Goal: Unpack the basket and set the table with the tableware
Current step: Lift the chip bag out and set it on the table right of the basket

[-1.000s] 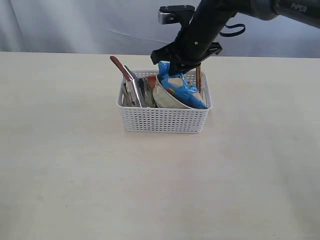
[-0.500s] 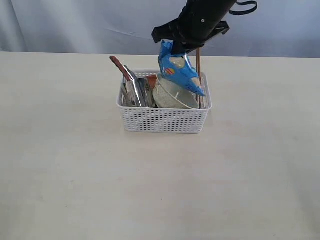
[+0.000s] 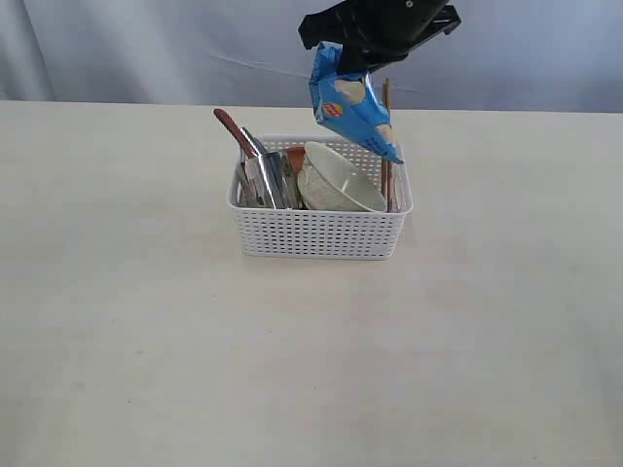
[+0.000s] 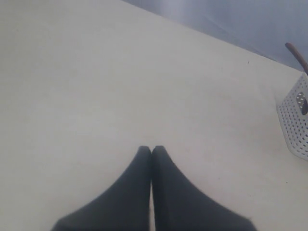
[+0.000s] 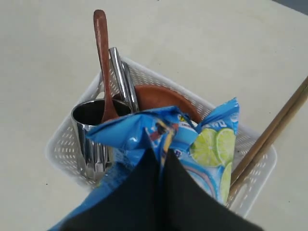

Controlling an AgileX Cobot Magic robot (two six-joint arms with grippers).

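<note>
2 grippers: right gripper (image 3: 338, 47) pinched on the bag (image 3: 352, 107); left gripper (image 4: 151, 150) tips together, over the table (image 4: 72, 96).
Bag: hanging over the basket (image 3: 321, 235).
Basket: mid-table; holds bowl (image 3: 336, 180), plate (image 5: 163, 98), cup (image 5: 89, 115), spoon (image 3: 232, 129), cutlery (image 5: 120, 72), chopsticks (image 3: 386, 146).

Closed left claw (image 4: 151, 149) above table (image 4: 96, 96)

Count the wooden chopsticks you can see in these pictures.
2 chopsticks. Both stand side by side at the right end of the basket in the exterior view, beside the bowl. More could be hidden inside.
</note>
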